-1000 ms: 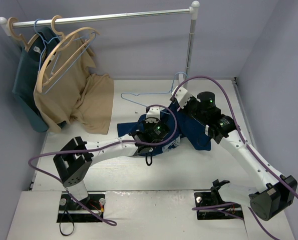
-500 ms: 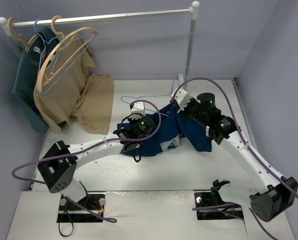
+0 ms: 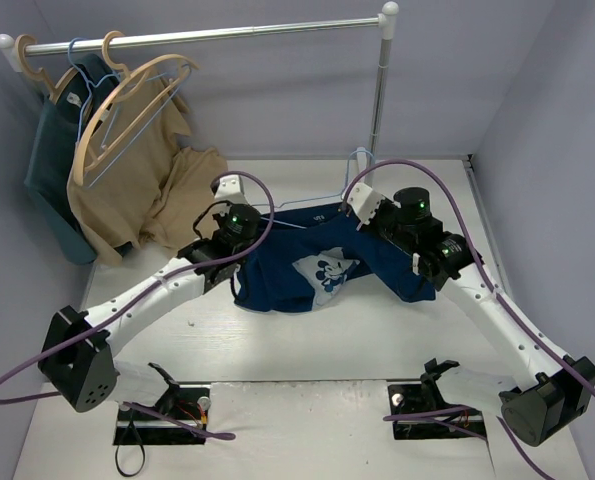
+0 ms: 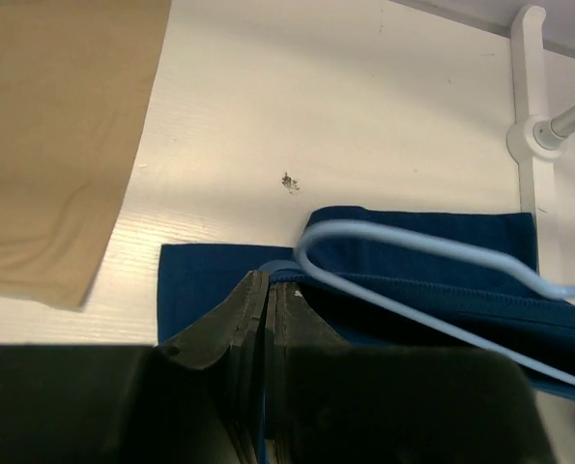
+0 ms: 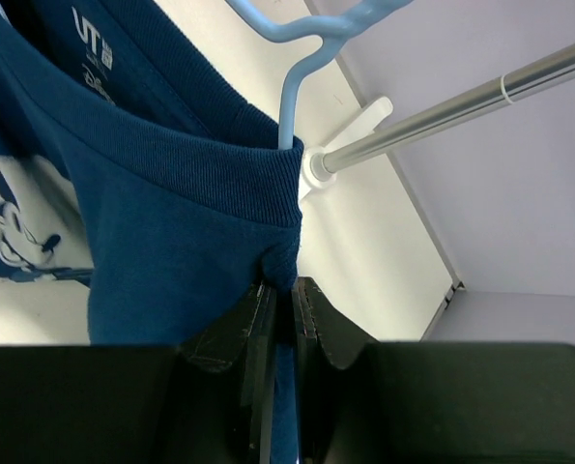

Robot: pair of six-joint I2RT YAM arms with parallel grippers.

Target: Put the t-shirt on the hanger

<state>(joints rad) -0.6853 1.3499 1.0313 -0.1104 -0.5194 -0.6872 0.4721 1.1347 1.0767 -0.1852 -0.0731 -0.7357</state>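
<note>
Right wrist: claw (image 5: 282, 290) tight on t-shirt (image 5: 171, 222).

The top external camera looks down from above and behind the arm bases, wide enough for the whole table (image 3: 307, 345), back wall and rail (image 3: 207, 32). Each wrist camera sits close behind its own fingers: that of the left pincer (image 4: 268, 290) faces low across the table, that of the right pincer (image 5: 289, 290) tilts up toward the rail. All three share the t-shirt (image 3: 277, 280) and the hanger (image 4: 413, 244).

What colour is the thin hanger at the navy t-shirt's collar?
The thin curved-hook hanger is light blue; the right wrist view shows it best.
</note>
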